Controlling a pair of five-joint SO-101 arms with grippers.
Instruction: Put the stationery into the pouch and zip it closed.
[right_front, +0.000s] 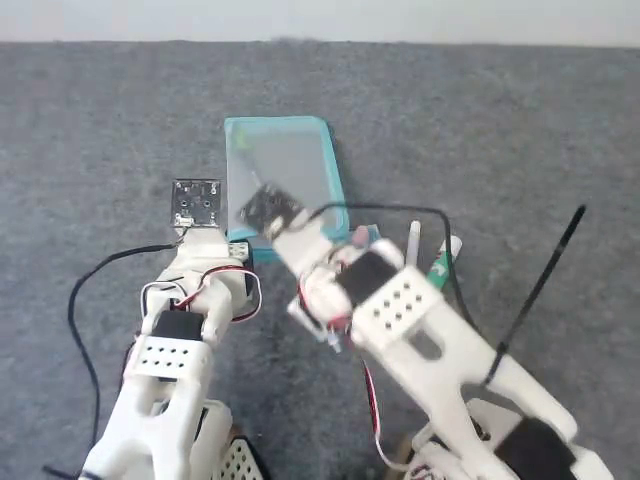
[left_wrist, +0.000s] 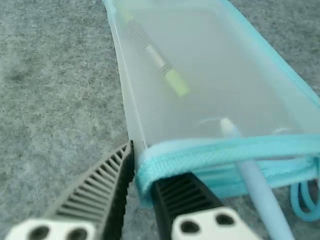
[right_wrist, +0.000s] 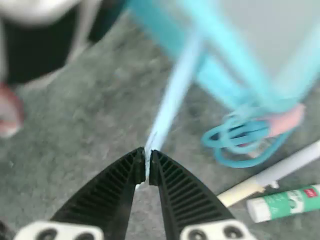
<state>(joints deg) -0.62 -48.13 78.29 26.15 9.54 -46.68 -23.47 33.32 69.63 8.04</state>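
Left wrist: L jaws clamp pouch (left_wrist: 225, 75); R jaws pinch pen (left_wrist: 257, 187), prob. half-in.

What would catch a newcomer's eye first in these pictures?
The translucent teal-edged pouch lies mid-scene, the left gripper clamped on its open edge. The right gripper pinches a light blue pen whose far end pokes into the pouch mouth. A white pen and a green stick lie loose beside it.
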